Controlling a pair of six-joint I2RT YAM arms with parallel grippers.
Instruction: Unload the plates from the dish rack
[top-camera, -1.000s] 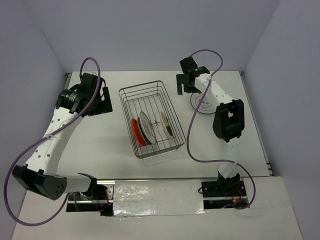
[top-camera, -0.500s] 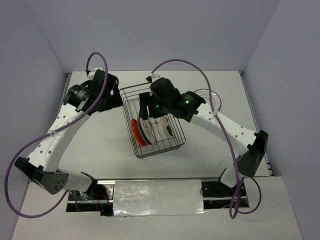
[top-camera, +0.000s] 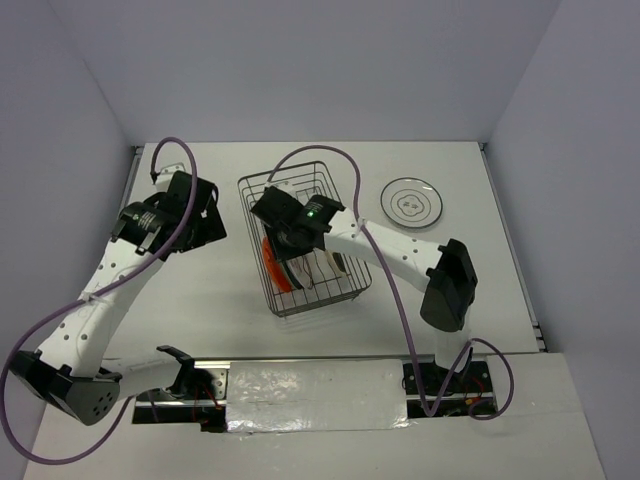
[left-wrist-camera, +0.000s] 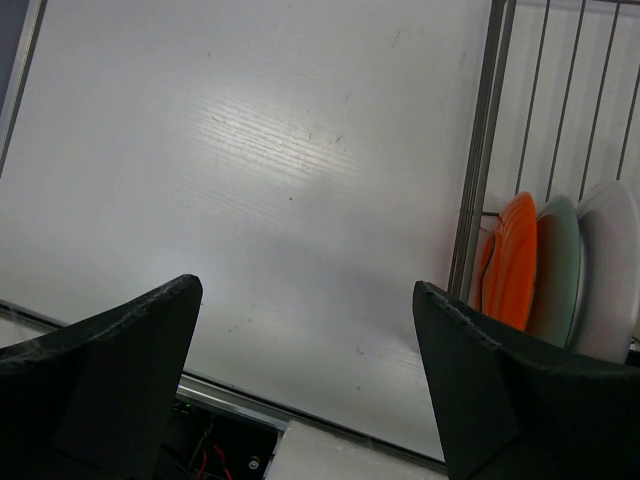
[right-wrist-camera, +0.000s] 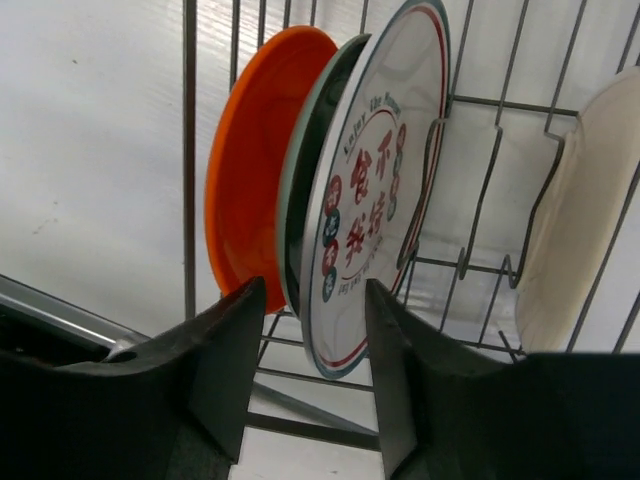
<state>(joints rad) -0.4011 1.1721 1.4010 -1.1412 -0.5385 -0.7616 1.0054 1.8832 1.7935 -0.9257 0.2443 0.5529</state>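
Observation:
The dark wire dish rack (top-camera: 300, 172) stands mid-table. In it stand upright plates: an orange one (right-wrist-camera: 250, 170), a teal-faced one (right-wrist-camera: 308, 150), a white one with red characters (right-wrist-camera: 375, 190) and another pale one (right-wrist-camera: 580, 220) further right. My right gripper (right-wrist-camera: 315, 330) reaches down into the rack (right-wrist-camera: 188, 120), part-way open, its fingers (right-wrist-camera: 215, 370) straddling the lower rims of the teal and character plates, with a gap on the left side. My left gripper (left-wrist-camera: 310, 380) hovers wide open over bare table left of the rack (left-wrist-camera: 480, 150), holding nothing.
One white plate with ring marks (top-camera: 411, 201) lies flat on the table at the back right. The right arm's elbow (top-camera: 445, 285) hangs right of the rack. Grey walls close in the table on three sides.
My right arm swung from the flat plate at the back right to the rack, and its jaws narrowed around the standing plates. The left arm shifted slightly beside the rack.

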